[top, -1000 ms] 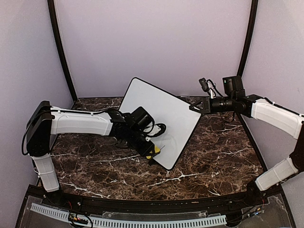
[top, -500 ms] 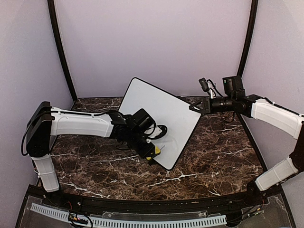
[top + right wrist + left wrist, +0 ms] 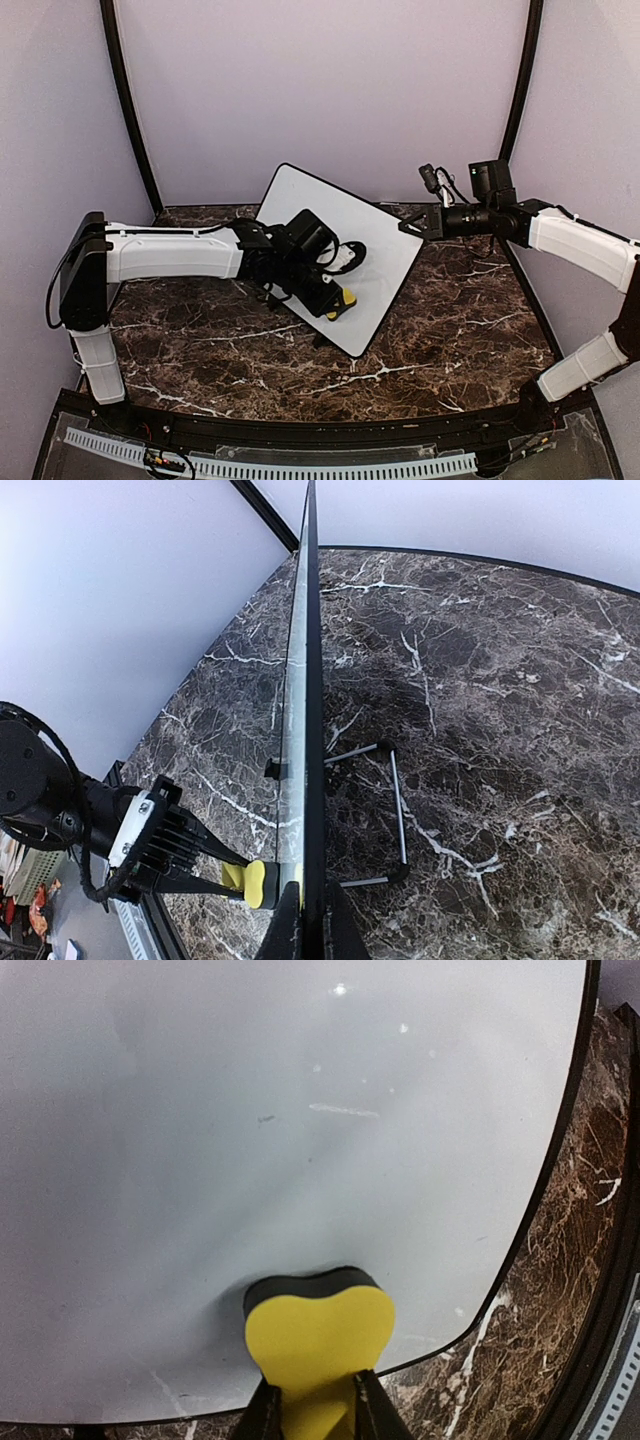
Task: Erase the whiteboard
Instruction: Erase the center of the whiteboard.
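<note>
The whiteboard (image 3: 385,255) stands tilted on the dark table (image 3: 450,320), and its face is white with only a few tiny marks. The right gripper (image 3: 408,228) pinches its right edge. The left gripper (image 3: 310,1410) squeezes a yellow eraser (image 3: 318,1330), pressed on its face near the lower edge. A thin stand (image 3: 385,810) props its back.
</note>
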Robot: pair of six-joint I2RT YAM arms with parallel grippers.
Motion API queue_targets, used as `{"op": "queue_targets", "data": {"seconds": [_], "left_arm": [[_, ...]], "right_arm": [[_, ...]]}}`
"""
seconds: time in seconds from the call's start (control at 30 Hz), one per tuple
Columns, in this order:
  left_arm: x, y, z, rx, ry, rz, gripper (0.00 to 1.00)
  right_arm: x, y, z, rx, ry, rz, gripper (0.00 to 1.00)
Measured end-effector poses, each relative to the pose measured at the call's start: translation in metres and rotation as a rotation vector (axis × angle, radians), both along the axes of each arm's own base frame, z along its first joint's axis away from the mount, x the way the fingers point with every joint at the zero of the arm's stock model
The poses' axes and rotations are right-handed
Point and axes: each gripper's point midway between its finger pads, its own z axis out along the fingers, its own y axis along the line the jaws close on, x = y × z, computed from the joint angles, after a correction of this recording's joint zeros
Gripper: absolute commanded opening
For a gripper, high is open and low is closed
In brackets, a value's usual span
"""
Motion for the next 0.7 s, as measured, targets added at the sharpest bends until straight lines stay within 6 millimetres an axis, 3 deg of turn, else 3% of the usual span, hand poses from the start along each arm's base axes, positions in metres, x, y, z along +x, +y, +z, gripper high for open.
{"op": "queue_targets", "data": {"seconds": [0.3, 0.4, 0.53, 0.7], "left_arm": [[0.000, 0.000, -0.003, -0.022, 0.003, 0.016, 0.00], [-0.008, 0.011, -0.018, -0.009, 0.023, 0.032, 0.00], [-0.029, 0.041, -0.058, 0.083, 0.103, 0.054, 0.00], [-0.032, 0.043, -0.062, 0.070, 0.118, 0.069, 0.00]], "right_arm": [[0.001, 0.000, -0.001, -0.003, 0.000, -0.004, 0.00], [0.000, 0.000, 0.000, -0.001, 0.000, -0.001, 0.00], [0.000, 0.000, 0.000, 0.002, -0.001, 0.002, 0.00], [-0.001, 0.002, 0.001, 0.005, -0.008, 0.012, 0.00]]}}
